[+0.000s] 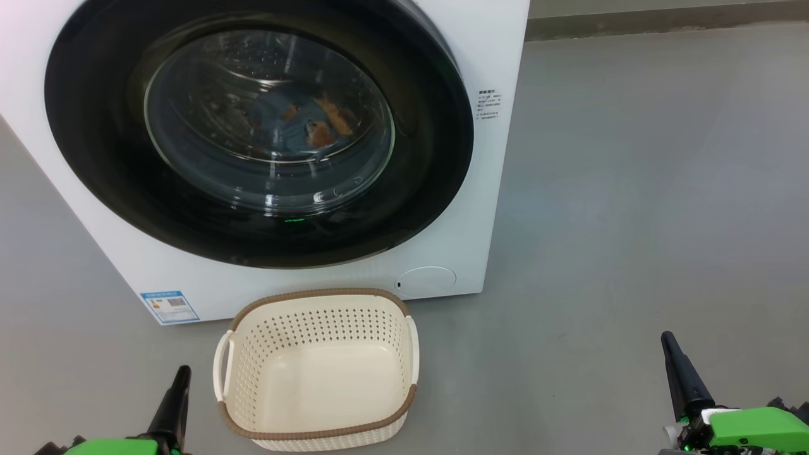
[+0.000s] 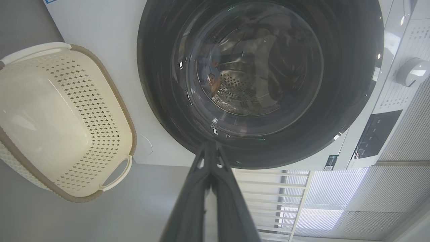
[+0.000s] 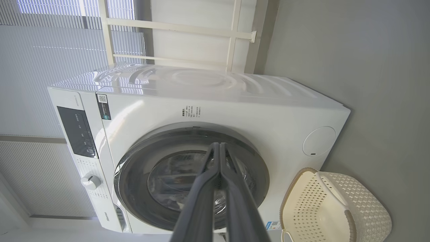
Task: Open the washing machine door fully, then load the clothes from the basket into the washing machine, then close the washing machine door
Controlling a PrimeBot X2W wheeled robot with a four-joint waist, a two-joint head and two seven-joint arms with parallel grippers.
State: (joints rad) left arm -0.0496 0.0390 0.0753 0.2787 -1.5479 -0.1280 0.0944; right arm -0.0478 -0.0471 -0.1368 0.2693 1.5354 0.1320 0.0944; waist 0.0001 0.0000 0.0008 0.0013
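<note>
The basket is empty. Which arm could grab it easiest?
Probably the left. The left gripper, shut, sits close beside the basket, near its side handle; the right gripper, also shut, is much farther away.

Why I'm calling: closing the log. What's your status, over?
Left end effector shut, empty; right end effector same. Door closed, clothes inside. Basket empty, before machine.

Grey floor (image 1: 632, 189), pale window blinds (image 3: 50, 50)

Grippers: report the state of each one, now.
Left gripper: shut, holding nothing.
Right gripper: shut, holding nothing.
</note>
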